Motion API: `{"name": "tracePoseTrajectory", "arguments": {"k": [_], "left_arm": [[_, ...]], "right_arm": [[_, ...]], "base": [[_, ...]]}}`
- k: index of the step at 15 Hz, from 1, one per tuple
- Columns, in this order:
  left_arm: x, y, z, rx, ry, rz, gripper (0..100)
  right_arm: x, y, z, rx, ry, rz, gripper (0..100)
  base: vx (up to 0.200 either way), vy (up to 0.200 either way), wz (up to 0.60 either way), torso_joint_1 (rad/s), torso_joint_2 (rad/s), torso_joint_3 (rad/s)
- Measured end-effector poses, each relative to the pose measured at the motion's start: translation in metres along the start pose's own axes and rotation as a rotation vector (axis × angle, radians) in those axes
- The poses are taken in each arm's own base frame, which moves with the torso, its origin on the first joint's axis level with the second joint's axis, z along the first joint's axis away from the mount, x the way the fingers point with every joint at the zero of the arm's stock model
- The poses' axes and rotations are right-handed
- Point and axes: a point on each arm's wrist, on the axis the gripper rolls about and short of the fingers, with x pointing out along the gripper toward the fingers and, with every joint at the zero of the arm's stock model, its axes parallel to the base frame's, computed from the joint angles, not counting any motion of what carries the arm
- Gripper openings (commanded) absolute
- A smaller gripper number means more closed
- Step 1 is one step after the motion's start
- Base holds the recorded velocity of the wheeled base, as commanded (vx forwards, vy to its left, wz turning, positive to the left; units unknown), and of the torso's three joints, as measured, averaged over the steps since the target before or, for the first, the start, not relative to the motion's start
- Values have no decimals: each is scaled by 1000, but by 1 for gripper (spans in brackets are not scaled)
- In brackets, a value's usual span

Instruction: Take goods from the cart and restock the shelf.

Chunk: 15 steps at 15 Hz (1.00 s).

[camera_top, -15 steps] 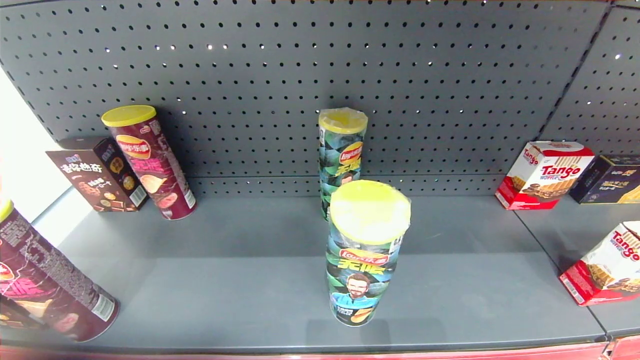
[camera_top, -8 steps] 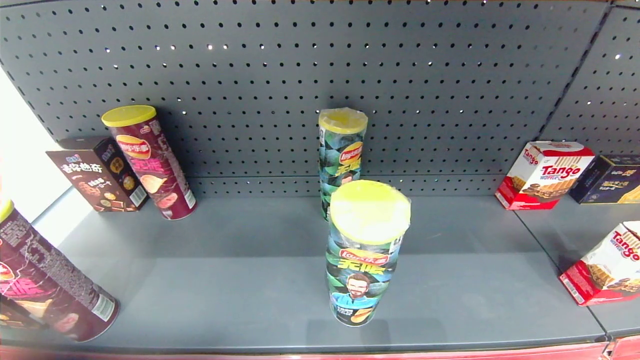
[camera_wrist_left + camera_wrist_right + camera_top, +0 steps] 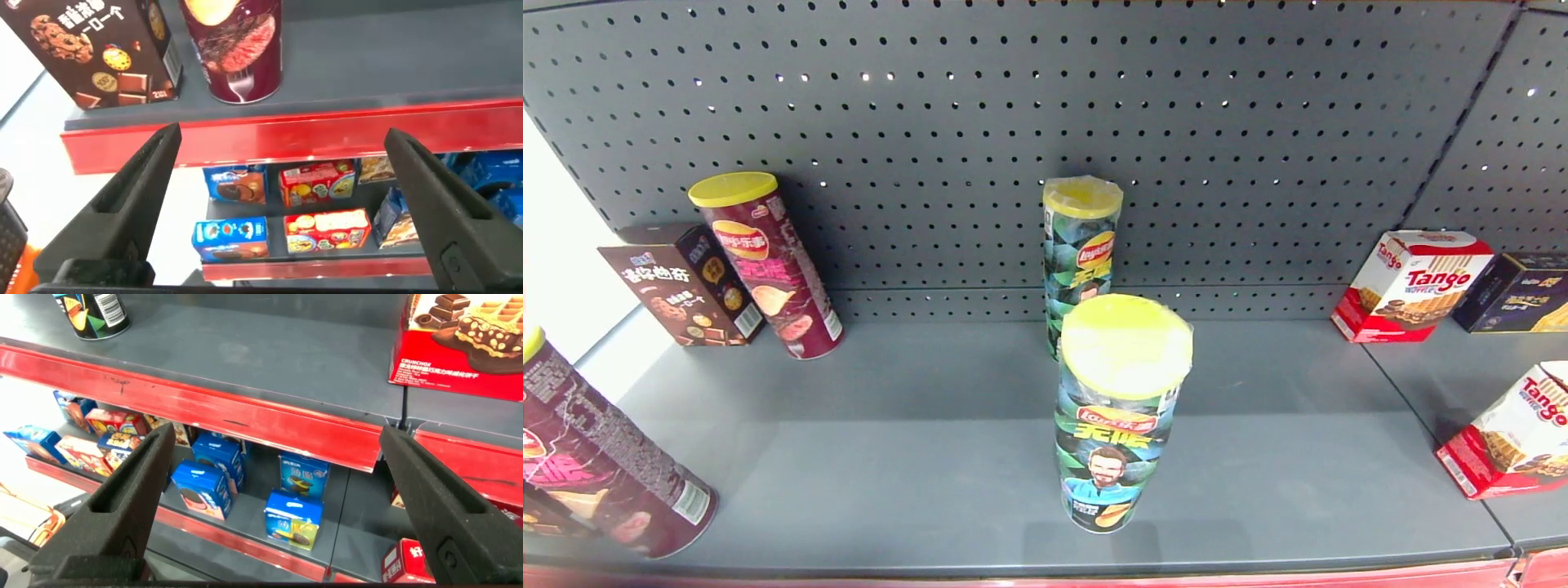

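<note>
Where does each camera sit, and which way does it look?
Head view: on the robot's head, facing forward and down at the shelf and green can.
Left wrist view: on the left wrist, past the open left pincer at the shelf's red edge, maroon can.
Right wrist view: on the right wrist, past the open right pincer at that edge.
Shared: head and right wrist views both show the green can.

Just ahead of the left gripper [image 3: 282,135] runs a red edge strip [image 3: 343,129], with 2 rows of small snack boxes [image 3: 315,184] beneath it. Ahead of the right gripper [image 3: 275,431], blue cartons [image 3: 200,486] stand on a lower tier [image 3: 359,543]. A grey pegboard [image 3: 1013,98] stands farther ahead.
</note>
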Motion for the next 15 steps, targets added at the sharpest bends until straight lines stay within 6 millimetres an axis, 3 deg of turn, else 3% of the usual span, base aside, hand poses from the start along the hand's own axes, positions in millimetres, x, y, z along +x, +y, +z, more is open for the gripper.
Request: {"name": "tracePoseTrajectory", "arguments": {"k": [6, 9, 11, 15], "left_arm": [[0, 0, 0, -21, -1, -3, 100], [0, 0, 0, -49, 4, -6, 100], [0, 0, 0, -45, 3, -16, 100], [0, -1, 0, -28, -1, -26, 100]], "right_arm": [[0, 0, 0, 0, 1, -6, 100], [-2, 0, 8, 33, -20, -106, 100], [-2, 0, 35, 72, -47, -122, 100], [19, -1, 125, 25, -65, -53, 100]], "base": [[0, 0, 0, 0, 0, 0], [0, 0, 0, 0, 0, 0], [0, 0, 0, 0, 0, 0], [0, 0, 0, 0, 0, 0]]}}
